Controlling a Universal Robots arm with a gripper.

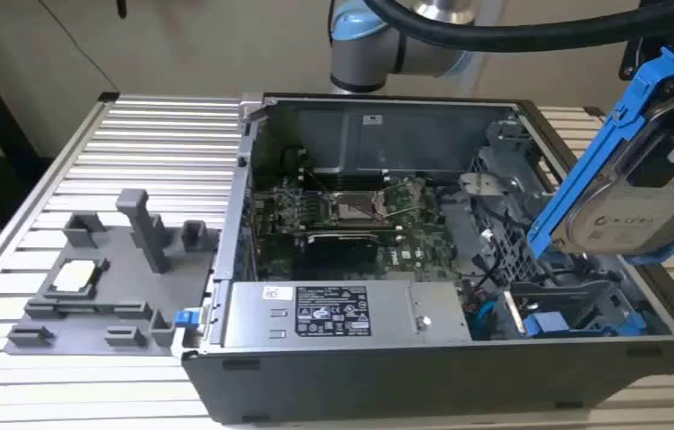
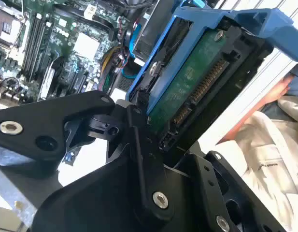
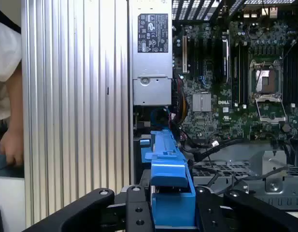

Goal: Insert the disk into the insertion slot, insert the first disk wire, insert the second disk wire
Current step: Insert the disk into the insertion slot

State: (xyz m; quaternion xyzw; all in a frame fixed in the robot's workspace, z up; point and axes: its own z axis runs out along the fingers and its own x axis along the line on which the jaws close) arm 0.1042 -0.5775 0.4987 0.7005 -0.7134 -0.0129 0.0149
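The disk (image 1: 645,204), silver-grey with a white label, is clipped in its bright blue carrier (image 1: 606,148). It hangs tilted in the air over the open computer case at the exterior view's right. My gripper (image 3: 170,205) is shut on it, with black fingers (image 3: 136,205) on either side of the blue carrier. In the second wrist view the disk's green circuit board and connector (image 2: 197,84) face the camera. The insertion slot (image 1: 558,300) is a grey metal bay in the case's near right corner, below the disk and apart from it. Loose wires (image 1: 487,313) lie beside the bay.
The open case holds a motherboard (image 1: 349,215) and a grey power supply box with a sticker (image 1: 325,313). A grey fixture with pegs (image 1: 98,269) sits on the ribbed metal table (image 1: 158,134) at the exterior view's left. A person's hand (image 3: 11,145) rests beside the table.
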